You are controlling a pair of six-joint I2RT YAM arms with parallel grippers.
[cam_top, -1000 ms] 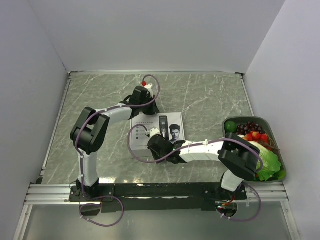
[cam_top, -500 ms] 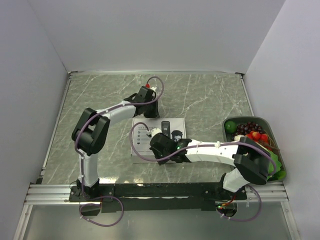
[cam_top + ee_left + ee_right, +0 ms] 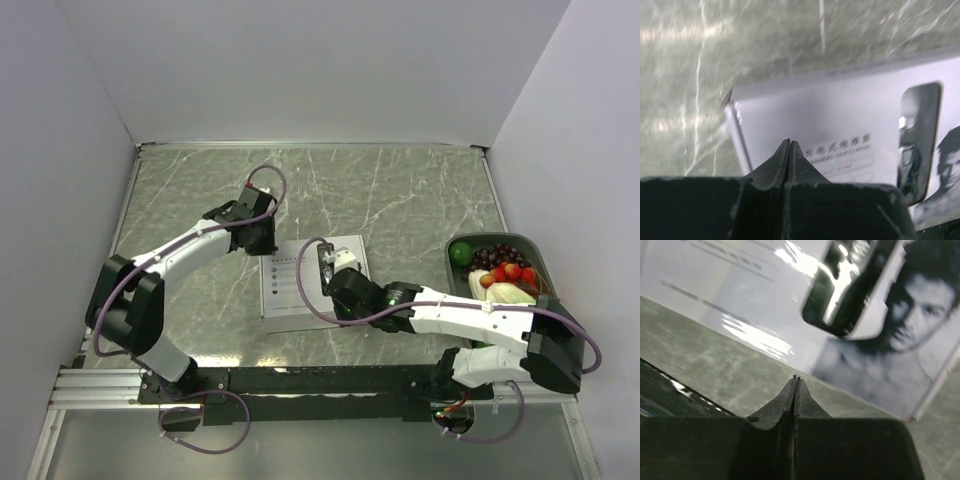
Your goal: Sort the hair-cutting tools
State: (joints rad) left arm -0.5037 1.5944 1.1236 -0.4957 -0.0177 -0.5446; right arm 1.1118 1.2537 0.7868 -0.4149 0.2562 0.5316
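A white box (image 3: pixel 290 290) lies shut at the table's middle, with a printed clipper picture (image 3: pixel 850 285) and a man's face (image 3: pixel 920 295) on its lid. The real hair clipper and its black attachments are out of view. My left gripper (image 3: pixel 260 238) is shut and empty over the box's far left corner; in the left wrist view its tips (image 3: pixel 789 142) hover above the lid (image 3: pixel 840 115). My right gripper (image 3: pixel 338 280) is shut and empty. In the right wrist view its tips (image 3: pixel 796 378) are over bare table just short of the box's near edge.
A green tray (image 3: pixel 545 262) at the right edge holds grapes, a lime, tomatoes and lettuce. My right arm lies across the near side of the table between the box and the tray. White walls close in the table on three sides.
My left gripper has moved left and nearer, from behind the box to its far left corner. My right gripper has shifted right along the box and its elbow has swung out right.
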